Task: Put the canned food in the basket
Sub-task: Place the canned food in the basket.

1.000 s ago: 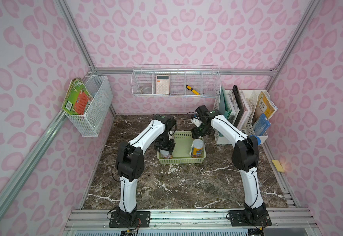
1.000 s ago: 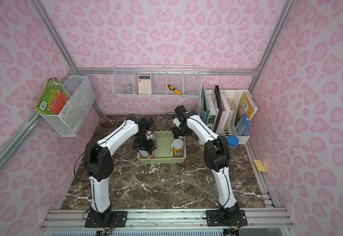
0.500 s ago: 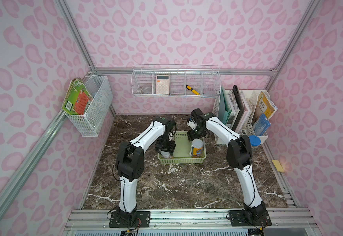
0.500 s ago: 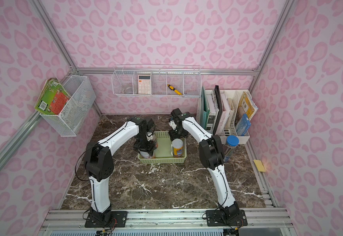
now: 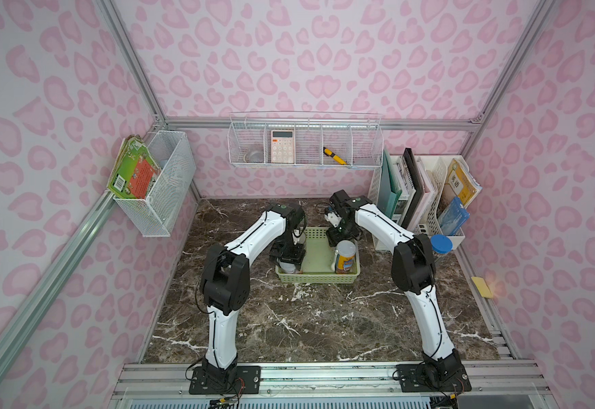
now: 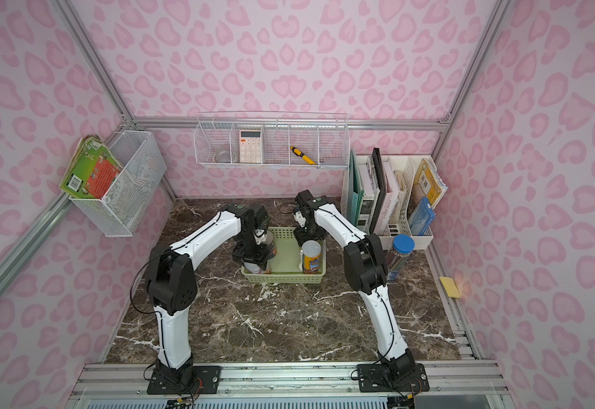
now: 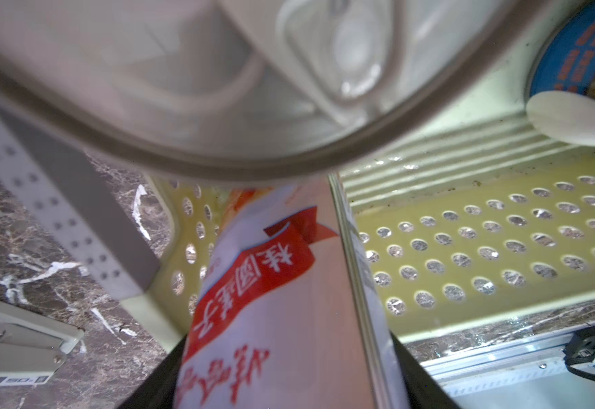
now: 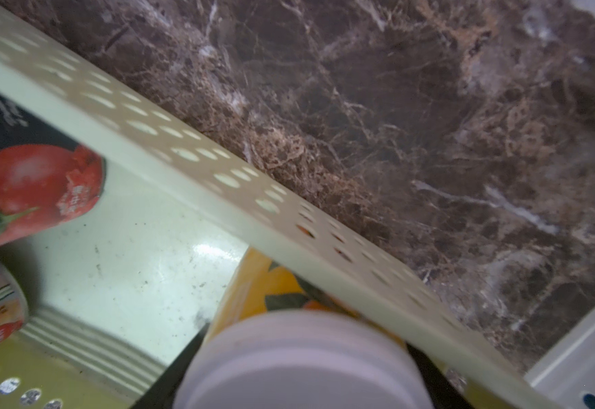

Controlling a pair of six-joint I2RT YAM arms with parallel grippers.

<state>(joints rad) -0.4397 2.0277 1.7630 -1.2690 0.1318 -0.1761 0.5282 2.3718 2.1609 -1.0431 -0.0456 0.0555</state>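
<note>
Pink can (image 7: 271, 301) stands in a near corner of the basket (image 5: 319, 279), clamped under the left claw (image 5: 288, 260). The right claw (image 5: 341, 242) clenches the white-lidded yellow can (image 5: 345, 260) below it. A tomato can (image 8: 30, 184) stands just behind the left claw.

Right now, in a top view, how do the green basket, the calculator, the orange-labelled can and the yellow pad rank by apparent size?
1. green basket
2. calculator and orange-labelled can: they look about alike and sit at different distances from the camera, so unranked
3. yellow pad
</note>
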